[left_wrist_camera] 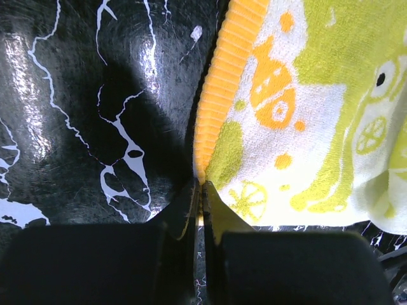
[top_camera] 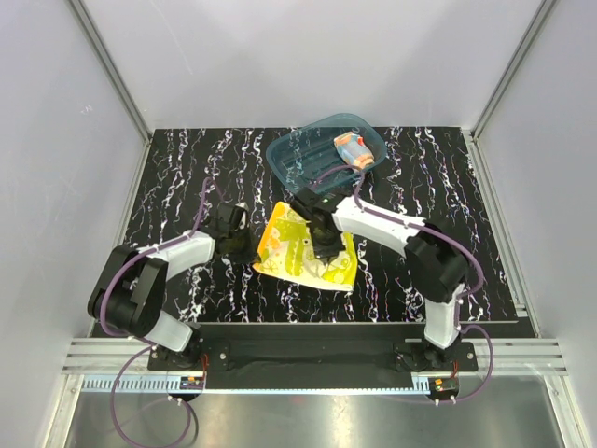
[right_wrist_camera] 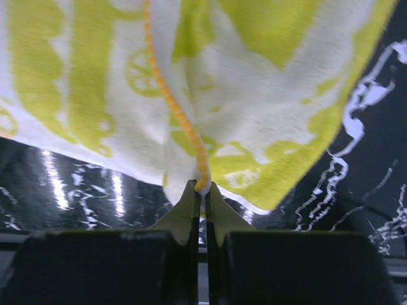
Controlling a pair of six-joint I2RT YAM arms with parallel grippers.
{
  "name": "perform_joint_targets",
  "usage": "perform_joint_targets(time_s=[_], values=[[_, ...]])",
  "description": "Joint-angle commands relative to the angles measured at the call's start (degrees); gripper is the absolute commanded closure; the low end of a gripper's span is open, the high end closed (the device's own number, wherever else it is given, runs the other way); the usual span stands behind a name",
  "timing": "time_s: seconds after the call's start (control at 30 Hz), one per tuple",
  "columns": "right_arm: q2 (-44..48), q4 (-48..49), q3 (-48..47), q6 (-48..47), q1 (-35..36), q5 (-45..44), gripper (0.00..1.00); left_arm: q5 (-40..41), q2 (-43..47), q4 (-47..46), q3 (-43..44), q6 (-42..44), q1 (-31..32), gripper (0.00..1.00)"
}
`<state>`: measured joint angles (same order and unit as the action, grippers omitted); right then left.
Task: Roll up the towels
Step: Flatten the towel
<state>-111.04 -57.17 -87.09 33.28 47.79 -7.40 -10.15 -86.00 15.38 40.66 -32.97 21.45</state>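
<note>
Now: yellow towel [top_camera: 297, 263] pinched near mid-tabletop [top_camera: 187, 168]

Fig.: top view plus both wrist views. The yellow towel lies rumpled approx. at the tabletop's centre, a little toward the near edge. My right gripper [right_wrist_camera: 202, 188] is clamped on a raised fold of it, w/ an orange-stitched seam running down into the tips. My left gripper [left_wrist_camera: 201, 188] is closed too, tips at the end of the ribbed orange hem [left_wrist_camera: 219, 82] on the towel's left side; can't tell whether cloth sits betw. them. The blue-and-orange towel [top_camera: 353, 147] lies rolled inside the teal tub [top_camera: 297, 161], at the far edge, right of centre.
</note>
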Motion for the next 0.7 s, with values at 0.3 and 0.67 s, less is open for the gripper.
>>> perform_joint_targets(time_s=[0.3, 0.67], values=[[29.7, 1.8, 24.1, 1.1, -19.9, -5.0, 1.00, 0.0, 16.9, 9.8, -3.2, -3.8, -1.1, 1.00], [41.4, 3.9, 34.0, 9.2, -21.8, 1.0, 1.00, 4.4, 36.6, 24.4, -2.9, -7.4, -1.2, 1.00]])
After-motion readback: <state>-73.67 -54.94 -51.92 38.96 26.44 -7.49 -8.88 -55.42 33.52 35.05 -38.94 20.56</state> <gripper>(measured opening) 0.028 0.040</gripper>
